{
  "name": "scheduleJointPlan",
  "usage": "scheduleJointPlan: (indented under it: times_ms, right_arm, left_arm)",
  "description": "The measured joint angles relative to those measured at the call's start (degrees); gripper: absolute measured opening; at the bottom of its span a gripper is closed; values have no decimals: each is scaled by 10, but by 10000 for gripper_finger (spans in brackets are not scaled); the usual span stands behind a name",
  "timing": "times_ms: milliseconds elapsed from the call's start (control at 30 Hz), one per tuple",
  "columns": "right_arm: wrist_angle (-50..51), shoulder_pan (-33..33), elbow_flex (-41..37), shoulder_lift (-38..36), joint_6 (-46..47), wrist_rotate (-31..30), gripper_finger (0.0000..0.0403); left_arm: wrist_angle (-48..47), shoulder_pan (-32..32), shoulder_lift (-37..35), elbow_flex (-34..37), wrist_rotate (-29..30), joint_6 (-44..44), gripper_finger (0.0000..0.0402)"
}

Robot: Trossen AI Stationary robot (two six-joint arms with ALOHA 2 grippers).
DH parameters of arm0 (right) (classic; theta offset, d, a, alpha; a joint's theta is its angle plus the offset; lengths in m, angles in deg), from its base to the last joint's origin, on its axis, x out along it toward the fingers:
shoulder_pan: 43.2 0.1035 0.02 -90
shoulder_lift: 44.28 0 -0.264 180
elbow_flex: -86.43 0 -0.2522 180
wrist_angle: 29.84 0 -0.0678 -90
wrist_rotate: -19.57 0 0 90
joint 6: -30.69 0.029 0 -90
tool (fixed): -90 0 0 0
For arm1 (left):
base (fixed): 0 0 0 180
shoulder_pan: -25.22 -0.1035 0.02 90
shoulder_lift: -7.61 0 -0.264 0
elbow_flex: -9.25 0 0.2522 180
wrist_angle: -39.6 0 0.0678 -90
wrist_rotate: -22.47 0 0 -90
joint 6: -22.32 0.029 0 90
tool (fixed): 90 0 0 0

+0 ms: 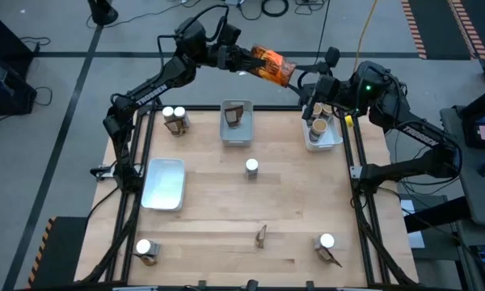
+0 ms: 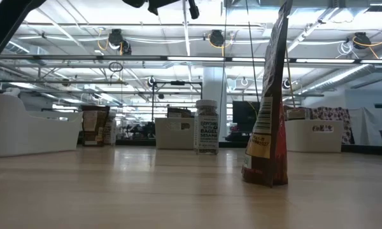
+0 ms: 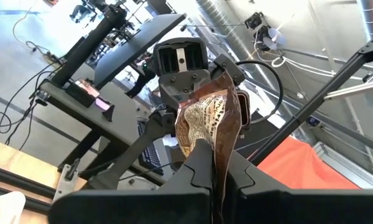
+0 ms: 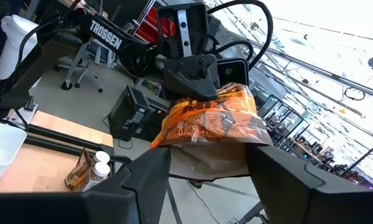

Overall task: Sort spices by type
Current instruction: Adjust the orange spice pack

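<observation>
My two arms are black, jointed, with white TROSSEN lettering on the links, looping black cables, a green light on the right arm [image 1: 370,81], blocky dark fingers [image 4: 143,180].

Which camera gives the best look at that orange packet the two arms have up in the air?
The right wrist view: the orange packet fills the middle, printed face showing, at the left end effector. The left wrist view shows its brown side; the high view shows it small, above the table's far edge. The low view misses it.
</observation>
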Motion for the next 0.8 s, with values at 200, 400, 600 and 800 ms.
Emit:
scheduleJointPlan:
  times_ms: [200, 400, 600, 800]
  right_arm:
    - [0, 0, 0, 0, 0, 0, 220]
    - [13, 0, 0, 0, 44, -2, 222]
    - [93, 0, 0, -9, 103, 0, 211]
    - [171, 0, 0, -10, 146, -5, 196]
  left_arm:
    - [0, 0, 0, 0, -3, 2, 1]
    - [0, -4, 0, 0, -8, 4, 1]
    - [1, -29, 0, 0, -13, 14, 1]
    - [1, -55, -1, 0, -41, 14, 1]
